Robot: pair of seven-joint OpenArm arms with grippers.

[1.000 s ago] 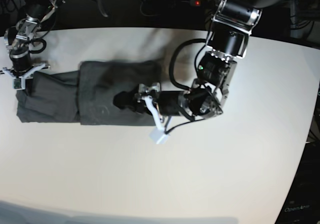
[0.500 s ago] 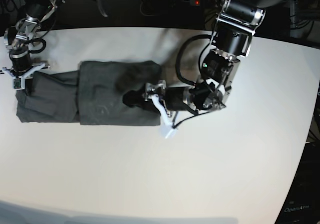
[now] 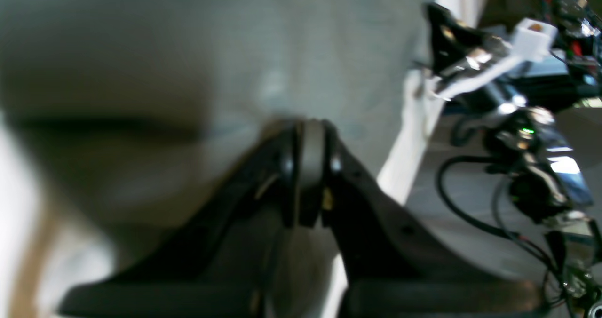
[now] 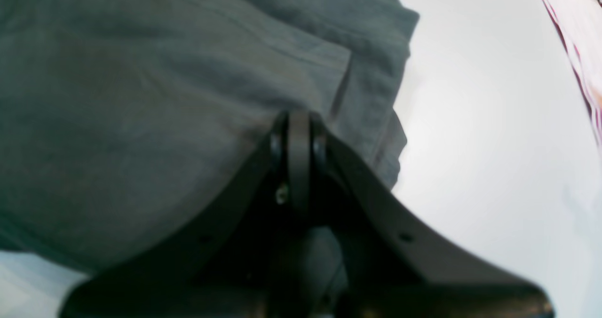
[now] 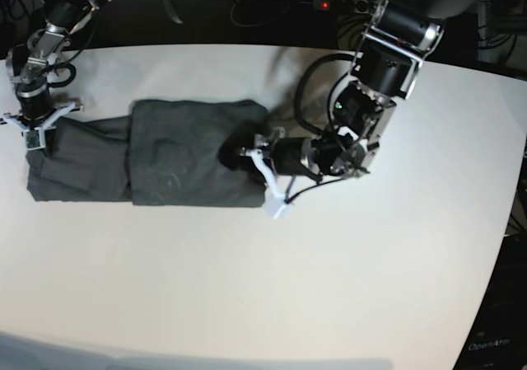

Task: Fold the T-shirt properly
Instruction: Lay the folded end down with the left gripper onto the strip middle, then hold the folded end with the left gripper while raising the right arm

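My left gripper (image 5: 233, 154) sits right of centre in the base view, jaws pressed together over the right end of the T-shirt (image 5: 165, 164). The left wrist view (image 3: 305, 167) shows them closed with grey cloth behind, but it is too blurred for me to say whether any fabric is pinched between them. My right gripper (image 5: 34, 131) is at the far left edge of the base frame, also closed, tips down on the shirt's left end; its wrist view (image 4: 298, 144) shows the jaws meeting against the cloth near a hemmed edge, and I cannot confirm a pinch there either.

The shirt lies as a long dark band across the upper left of the white table (image 5: 329, 288), one layer folded over the middle.

I judge it light, limp and thin: it will sag, wrinkle and drag rather than keep shape, so it wants holding at two points. I would take it at the end edges or corners, pinching all layers through a hem where the fabric is thicker, since a single thin layer could slip out.
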